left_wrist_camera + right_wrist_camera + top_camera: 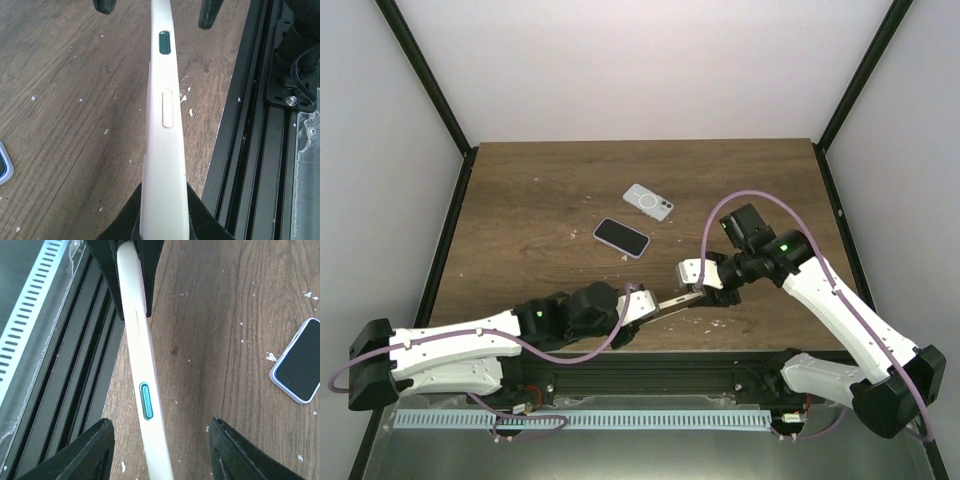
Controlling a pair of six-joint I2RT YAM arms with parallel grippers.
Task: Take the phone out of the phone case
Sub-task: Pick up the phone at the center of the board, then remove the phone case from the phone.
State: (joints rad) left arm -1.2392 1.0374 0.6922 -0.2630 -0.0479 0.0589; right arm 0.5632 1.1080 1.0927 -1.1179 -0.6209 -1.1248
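Note:
A phone in a cream case (672,301) with a teal side button is held edge-up just above the table's near edge. My left gripper (640,302) is shut on its left end; in the left wrist view the black fingers (120,222) clamp the cased phone (163,120) at the gripper (164,212). My right gripper (706,284) is open and straddles the other end. In the right wrist view its fingers (85,452) stand well apart on each side of the cased phone (145,400), at the gripper (160,455), touching neither face.
A dark-screened phone in a lilac case (622,236) lies mid-table, also in the right wrist view (300,362). A clear grey case with a ring (648,201) lies behind it. The black rail (250,150) runs along the table's near edge. White crumbs dot the wood.

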